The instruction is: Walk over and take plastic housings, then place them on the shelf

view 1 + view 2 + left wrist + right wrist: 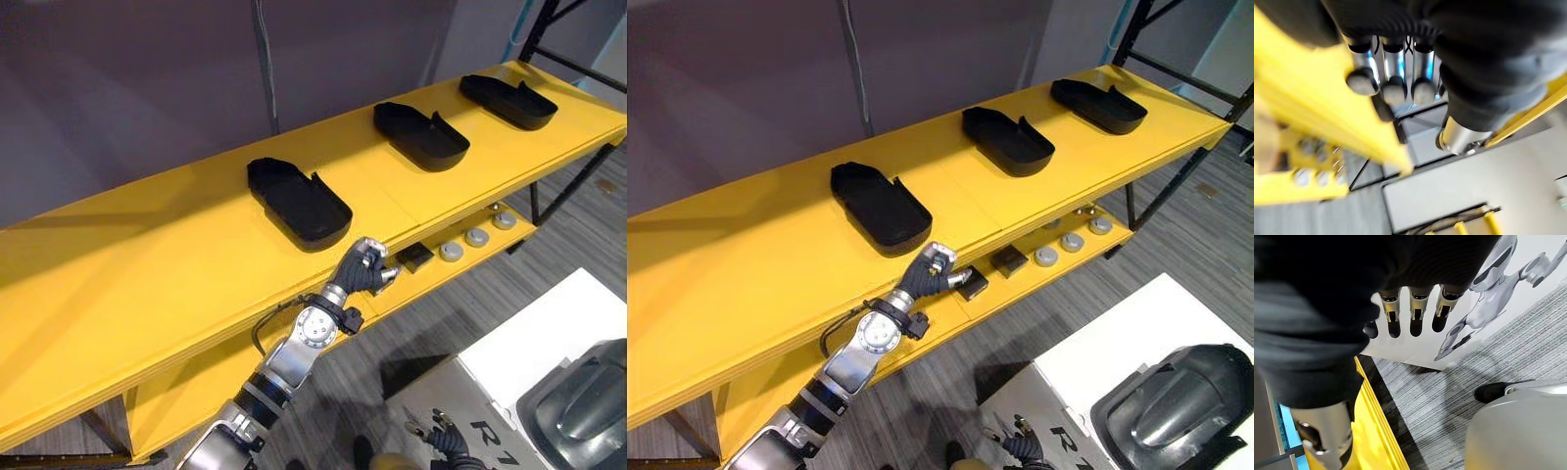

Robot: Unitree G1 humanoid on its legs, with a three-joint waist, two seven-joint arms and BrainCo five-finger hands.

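On top of the yellow shelf (147,284) we see three black plastic housings (299,203) in a row, well apart. Our left hand (362,271) hovers at the shelf's front edge near the closest one, fingers relaxed and empty; our right hand (1418,313) hangs low, fingers straight, empty.

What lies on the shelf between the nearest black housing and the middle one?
Nothing: the yellow shelf is bare between the nearest housing and the middle housing, seen in the left eye view.

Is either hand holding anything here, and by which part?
Nothing is held. The left hand is at the shelf edge by the nearest housing; the right hand hangs empty.
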